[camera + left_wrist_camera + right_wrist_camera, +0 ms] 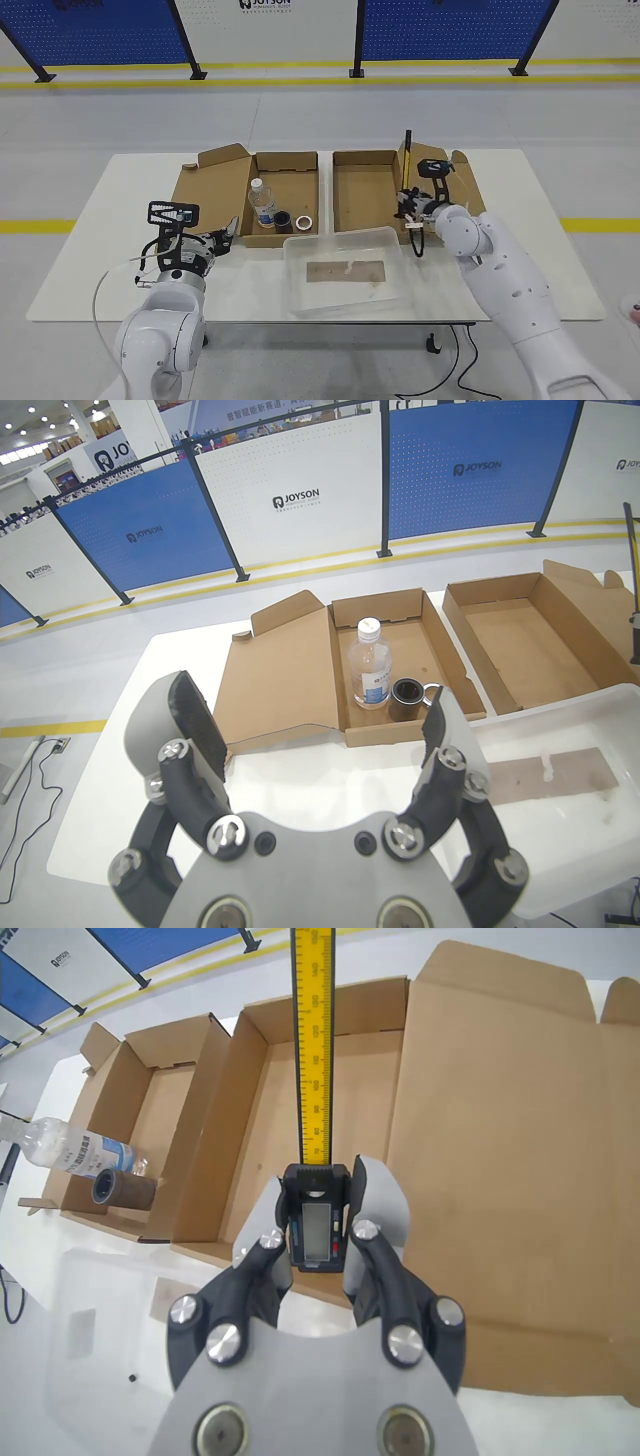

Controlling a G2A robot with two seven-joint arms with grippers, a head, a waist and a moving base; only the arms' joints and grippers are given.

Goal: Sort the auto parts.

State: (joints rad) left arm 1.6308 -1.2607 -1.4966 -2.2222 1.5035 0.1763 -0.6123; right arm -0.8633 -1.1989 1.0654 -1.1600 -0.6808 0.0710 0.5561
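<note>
We see the black digital caliper with yellow scale (314, 1078) pinched at its display head by the right tool (320, 1188), above the near wall of the right brown cardboard box (365, 157). The left brown cardboard box (286, 160) holds a clear plastic bottle (262, 203), a black cylinder (283, 220) and a small metal ring (304, 222). The clear plastic tray (295, 270) at the front edge of the white surface (120, 240) holds a brown sheet (345, 271). The left tool (312, 695) gapes wide, holding nothing.

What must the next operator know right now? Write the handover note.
Left claw: open, holding nothing, above the table by the left box.
Right claw: shut on the caliper, over the right box.
Left box holds a bottle, a black sleeve and a ring.
Done: those three are boxed.
Left: probably set the caliper in the right box, then check the tray, where a small white piece seems to lie.
</note>
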